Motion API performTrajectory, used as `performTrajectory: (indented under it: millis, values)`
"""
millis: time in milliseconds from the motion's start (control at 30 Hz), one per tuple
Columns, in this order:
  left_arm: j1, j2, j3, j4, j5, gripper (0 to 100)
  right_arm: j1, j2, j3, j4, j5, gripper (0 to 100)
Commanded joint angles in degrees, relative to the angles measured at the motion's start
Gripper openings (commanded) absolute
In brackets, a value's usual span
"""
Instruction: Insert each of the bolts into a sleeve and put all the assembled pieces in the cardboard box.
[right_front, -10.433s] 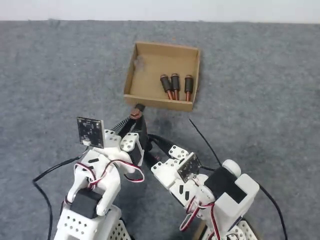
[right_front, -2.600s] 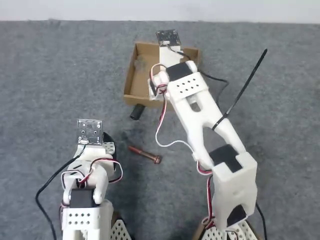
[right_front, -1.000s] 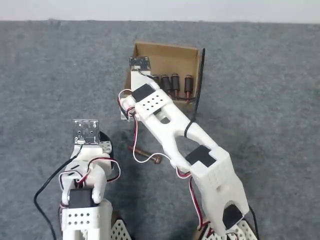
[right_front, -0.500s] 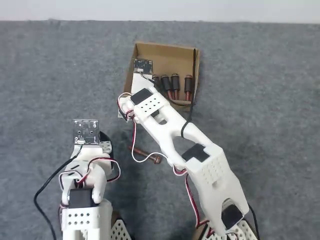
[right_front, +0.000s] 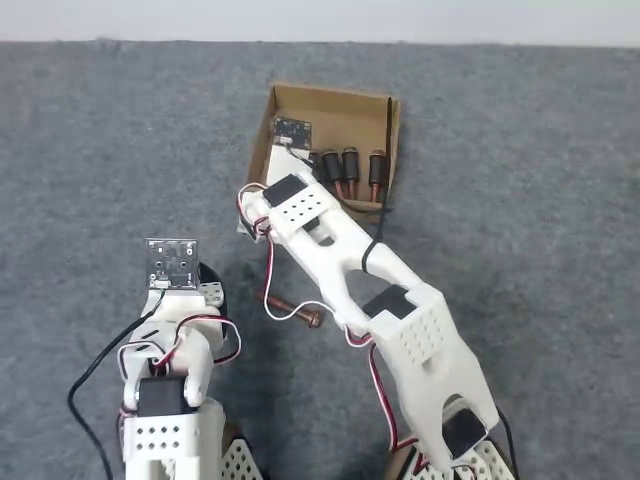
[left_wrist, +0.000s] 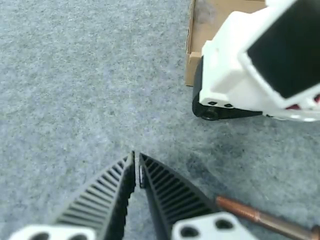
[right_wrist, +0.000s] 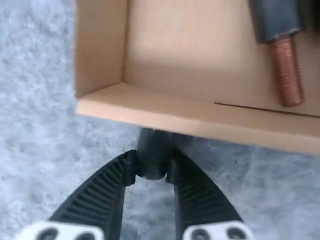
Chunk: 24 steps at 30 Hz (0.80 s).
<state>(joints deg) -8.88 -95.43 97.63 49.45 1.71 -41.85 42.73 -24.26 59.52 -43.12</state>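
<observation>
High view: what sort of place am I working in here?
Probably a robotics test bench: a grey felt-like mat covers the table, two white arms with loose wires sit side by side, and a cardboard box holds sleeved bolts.

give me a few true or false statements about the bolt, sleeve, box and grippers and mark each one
1. The right gripper has the black sleeve between its fingers, just outside the cardboard box. True.
2. The loose bolt lies inside the box. False: it lies on the carpet between the arms.
3. The left gripper holds the bolt. False: it is shut and empty, and the bolt lies beside it.
4. Assembled pieces lie in the box. True.
</observation>
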Motion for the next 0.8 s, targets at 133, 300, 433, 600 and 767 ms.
performTrajectory:
  millis: [133,300,433,600,767]
  values:
    - [-0.35,-0.70,-0.75,-1.85,0.09,2,2.86,-9.10,-3.08,13.23,2.29,0.7]
    - [-0.26,-0.70,-0.75,-1.85,0.09,2,2.95,-14.46,-2.99,25.45,11.25,0.7]
    - [-0.26,-0.70,-0.75,-1.85,0.09,2,3.82,-17.19,-2.81,32.75,13.98,0.7]
    - [-0.26,-0.70,-0.75,-1.85,0.09,2,7.25,-19.91,-2.29,41.63,19.60,0.7]
    - [-0.26,-0.70,-0.75,-1.85,0.09,2,13.67,-25.71,9.23,39.08,24.26,0.7]
